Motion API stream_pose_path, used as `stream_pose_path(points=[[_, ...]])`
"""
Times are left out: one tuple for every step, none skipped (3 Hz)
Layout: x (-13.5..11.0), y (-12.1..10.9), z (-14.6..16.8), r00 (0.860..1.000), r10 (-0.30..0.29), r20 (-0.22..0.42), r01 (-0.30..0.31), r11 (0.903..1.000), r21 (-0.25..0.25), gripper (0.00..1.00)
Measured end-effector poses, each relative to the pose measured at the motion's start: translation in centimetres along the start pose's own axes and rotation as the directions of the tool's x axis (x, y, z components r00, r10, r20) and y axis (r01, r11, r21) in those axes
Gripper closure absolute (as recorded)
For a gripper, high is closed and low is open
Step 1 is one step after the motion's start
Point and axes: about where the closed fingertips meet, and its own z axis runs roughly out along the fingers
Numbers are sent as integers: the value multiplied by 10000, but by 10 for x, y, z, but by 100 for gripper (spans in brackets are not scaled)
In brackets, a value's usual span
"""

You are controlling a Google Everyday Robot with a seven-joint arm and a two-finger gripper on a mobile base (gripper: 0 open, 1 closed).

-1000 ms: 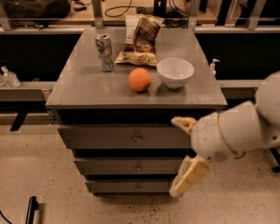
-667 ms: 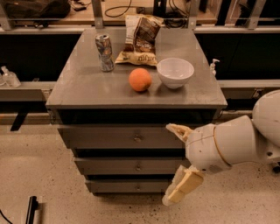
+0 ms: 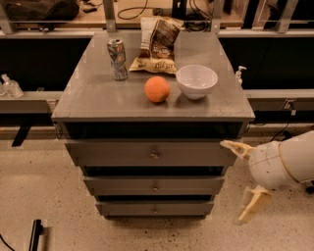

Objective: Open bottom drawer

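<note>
Bottom drawer (image 3: pixel 154 209) lower centre of frame, lowest of 3 fronts on cabinet (image 3: pixel 91 98), looks closed. Gripper (image 3: pixel 244 179) lower right, just beside cabinet's right side, fingers spread wide, holding nothing. On top: can (image 3: pixel 117 59), chip bag (image 3: pixel 157 44), orange (image 3: pixel 157 89), white bowl (image 3: pixel 196 81).

Looks like a robotics lab or workshop to me, not anybody's home. There's a speckled beige hard floor (image 3: pixel 34 186), long grey metal rails (image 3: pixel 29 98) running behind, and a wooden bench (image 3: pixel 122 20) at the back with black cables (image 3: pixel 131 9) lying on it. A grey metal three-drawer cabinet (image 3: pixel 152 154) stands out in the open, with a crumpled snack bag (image 3: pixel 158 44) and a silver drink can (image 3: pixel 117 59) on its top surface. The robot's white, cream-fingered gripper (image 3: pixel 245 179) is low down, just right of the cabinet, jaws spread wide.
</note>
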Motion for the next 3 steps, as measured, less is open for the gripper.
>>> stream_pose_path(points=[[60,7,-1,9977,-497,-467,497,9988,-6,0],[63,9,1,9965,-683,-481,680,9977,-65,0],[63,7,11,9942,-983,-442,950,9929,-721,0]])
